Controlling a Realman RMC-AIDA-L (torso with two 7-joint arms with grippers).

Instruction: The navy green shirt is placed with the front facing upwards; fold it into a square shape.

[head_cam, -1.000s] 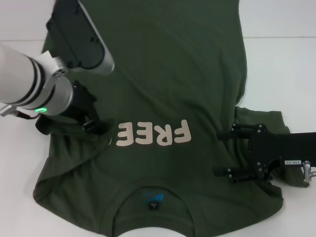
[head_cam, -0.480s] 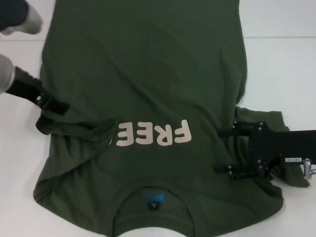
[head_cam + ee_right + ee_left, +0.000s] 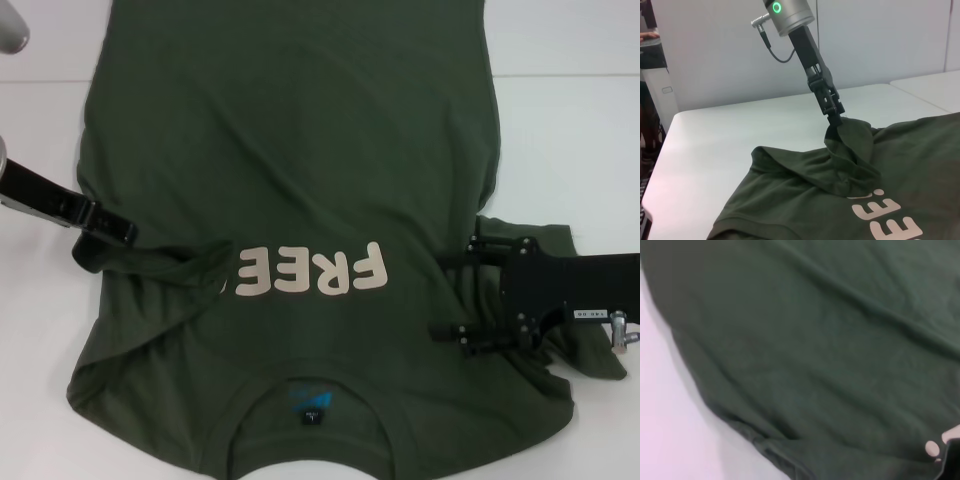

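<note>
1. Two grippers are at work. The left gripper has its fingers open over a bunch of cloth at the left sleeve of the navy green shirt; the right wrist view shows that gripper clear of the worktop, with cloth standing in a peak below it.
2. The right gripper lies low over the right sleeve area, fingers spread apart with shirt cloth between them; no grasp is evident.
3. The shirt lies front up across the middle of the worktop, collar at the near edge, hem at the far end, cream lettering across the chest. No fold is complete as judged from this layout.
4. Risks: the left pinch looks small, so the cloth could slip out if pulled across quickly. Dragging could also bunch the chest and skew the fold line. The right sleeve is already rumpled under the right gripper and may fold unevenly.
5. The worktop is plain white and smooth. A pale wall stands behind it.
</note>
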